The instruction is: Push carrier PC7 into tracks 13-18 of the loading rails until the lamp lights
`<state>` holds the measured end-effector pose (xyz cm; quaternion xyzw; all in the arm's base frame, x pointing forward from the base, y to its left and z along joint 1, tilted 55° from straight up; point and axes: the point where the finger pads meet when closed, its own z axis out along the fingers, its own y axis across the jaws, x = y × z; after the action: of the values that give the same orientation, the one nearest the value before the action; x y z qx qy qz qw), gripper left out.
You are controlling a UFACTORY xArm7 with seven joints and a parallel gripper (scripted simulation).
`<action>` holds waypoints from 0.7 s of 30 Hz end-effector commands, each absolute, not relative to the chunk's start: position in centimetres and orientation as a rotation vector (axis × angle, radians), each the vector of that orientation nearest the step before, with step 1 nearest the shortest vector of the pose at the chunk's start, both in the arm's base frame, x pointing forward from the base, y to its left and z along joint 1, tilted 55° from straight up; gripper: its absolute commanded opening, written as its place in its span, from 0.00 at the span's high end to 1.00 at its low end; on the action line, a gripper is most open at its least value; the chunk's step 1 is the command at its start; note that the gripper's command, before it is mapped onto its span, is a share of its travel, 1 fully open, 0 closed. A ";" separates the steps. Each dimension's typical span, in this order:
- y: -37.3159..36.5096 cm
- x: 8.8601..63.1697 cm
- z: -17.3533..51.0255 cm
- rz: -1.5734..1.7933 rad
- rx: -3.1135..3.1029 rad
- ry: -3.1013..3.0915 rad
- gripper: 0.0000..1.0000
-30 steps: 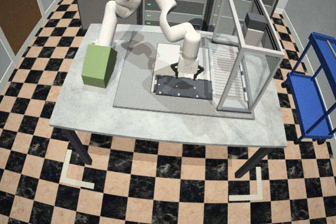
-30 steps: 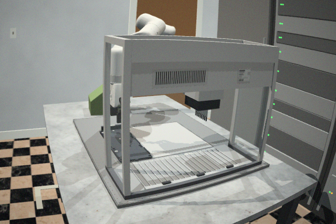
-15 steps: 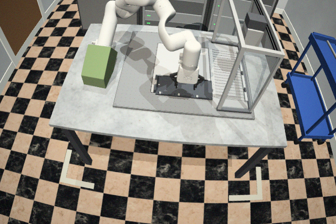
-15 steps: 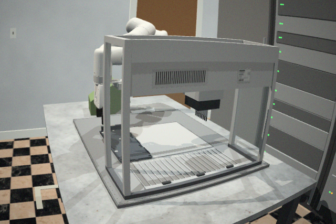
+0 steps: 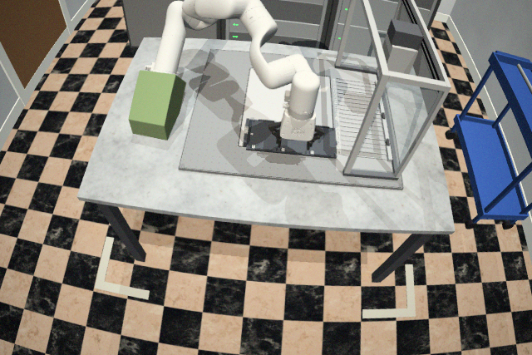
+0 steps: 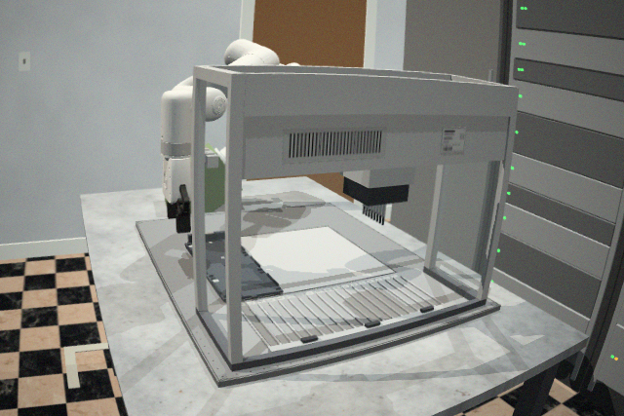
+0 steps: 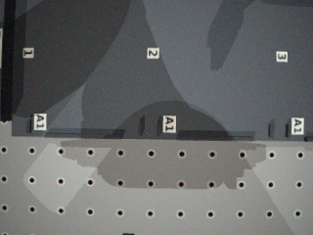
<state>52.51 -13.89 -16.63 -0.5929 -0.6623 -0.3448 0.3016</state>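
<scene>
The dark carrier lies flat, its far end at the near edge of the loading rails, on the side of the high-numbered tracks. Its printed positions 1, 2 and 3 and several A1 labels show in the wrist view. A narrow black part crosses its base-side end there. My gripper is open and empty, pointing down above the carrier's long outer side. The wrist view does not show the fingertips. Small dark blocks stand behind the rails; none looks lit. Track number tiles are not readable.
A grey frame with glass ends encloses the rails. A pipetting head hangs inside it. A white plate lies beside the carrier. A green block stands near the arm's base. A blue cart stands off the table.
</scene>
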 end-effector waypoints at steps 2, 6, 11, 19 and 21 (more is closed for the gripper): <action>-14.2 52.6 -16.6 -0.915 -1.578 -1.758 0.00; -13.8 52.6 -16.9 -0.915 -1.578 -1.758 0.00; -13.4 52.6 -17.2 -0.915 -1.578 -1.758 0.00; -12.3 52.6 -17.9 -0.915 -1.578 -1.758 0.00; -12.0 52.6 -18.1 -0.915 -1.578 -1.758 0.00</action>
<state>52.50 -12.15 -17.92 -0.5928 -0.6621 -0.3447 0.3025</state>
